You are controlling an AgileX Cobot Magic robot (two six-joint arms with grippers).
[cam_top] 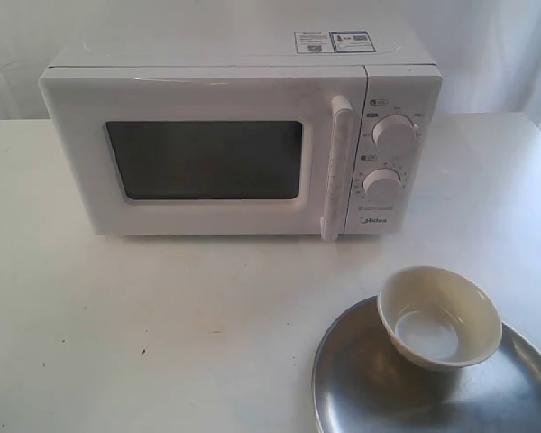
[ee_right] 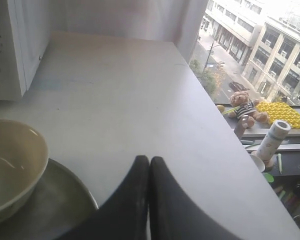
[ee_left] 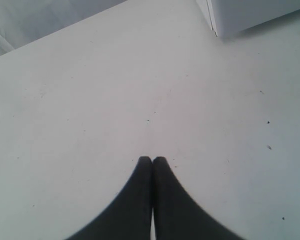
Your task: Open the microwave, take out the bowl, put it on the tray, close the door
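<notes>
The white microwave [cam_top: 243,135] stands at the back of the table, and its door [cam_top: 203,158] with the bar handle [cam_top: 335,167] is closed. The cream bowl [cam_top: 439,316] sits upright on the steel tray [cam_top: 361,388] at the front right, and it also shows as the bowl [ee_right: 10,165] on the tray [ee_right: 60,200] in the right wrist view. My right gripper [ee_right: 149,159] is shut and empty just beside the tray. My left gripper [ee_left: 152,159] is shut and empty over bare table, a corner of the microwave [ee_left: 250,15] far ahead. Neither gripper shows in the exterior view.
The white table [cam_top: 162,316] spreads in front of the microwave. Its right edge [ee_right: 230,145] drops off beside a window with buildings outside. Below that edge lie a teddy bear [ee_right: 244,107], a yellow mat [ee_right: 282,114] and a paper roll [ee_right: 272,140].
</notes>
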